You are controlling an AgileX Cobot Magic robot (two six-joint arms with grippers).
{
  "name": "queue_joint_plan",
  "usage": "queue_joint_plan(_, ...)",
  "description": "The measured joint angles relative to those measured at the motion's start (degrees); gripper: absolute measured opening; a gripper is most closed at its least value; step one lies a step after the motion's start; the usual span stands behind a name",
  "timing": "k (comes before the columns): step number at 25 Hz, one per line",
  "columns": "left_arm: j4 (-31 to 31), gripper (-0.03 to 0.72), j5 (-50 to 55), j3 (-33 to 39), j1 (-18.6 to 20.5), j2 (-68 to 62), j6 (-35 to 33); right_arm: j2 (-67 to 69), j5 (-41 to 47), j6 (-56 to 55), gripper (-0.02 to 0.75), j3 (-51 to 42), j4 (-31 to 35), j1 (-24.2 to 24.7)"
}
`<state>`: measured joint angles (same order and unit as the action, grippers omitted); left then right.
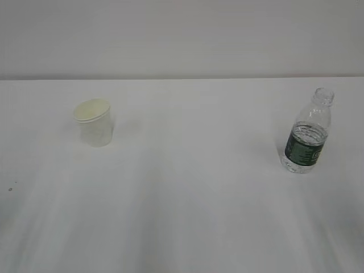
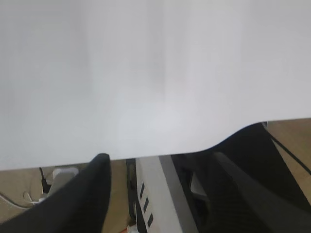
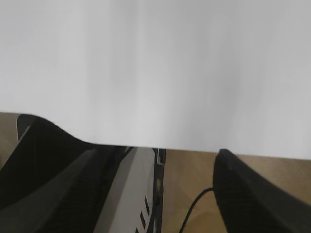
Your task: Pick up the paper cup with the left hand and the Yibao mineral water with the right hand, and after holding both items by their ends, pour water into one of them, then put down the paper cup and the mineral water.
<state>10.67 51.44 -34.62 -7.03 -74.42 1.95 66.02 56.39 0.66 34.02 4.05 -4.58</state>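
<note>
White surface [image 1: 187, 193], matte, with a tiny dark speck [image 1: 9, 189] near its left edge. Pale wall [image 1: 182, 34] behind. Below the near edge: tan floor [image 3: 194, 174], black cable [image 3: 194, 206], white slotted frame [image 2: 155, 194].

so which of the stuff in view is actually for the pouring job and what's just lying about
For the job:
- paper cup, upright, left side of the table
- Yibao mineral water, upright, uncapped, right side
- left claw and right claw, both open and holding nothing

Just lying about:
- small dark speck near the table's left edge
- cables on the floor below the table
</note>
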Motion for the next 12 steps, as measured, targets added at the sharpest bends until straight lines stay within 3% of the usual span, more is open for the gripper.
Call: queue_joint_plan(12,-0.2,0.446,-15.0,0.0,0.0,0.0,0.0,0.1,-15.4,0.6,0.552,-3.7,0.0,0.0)
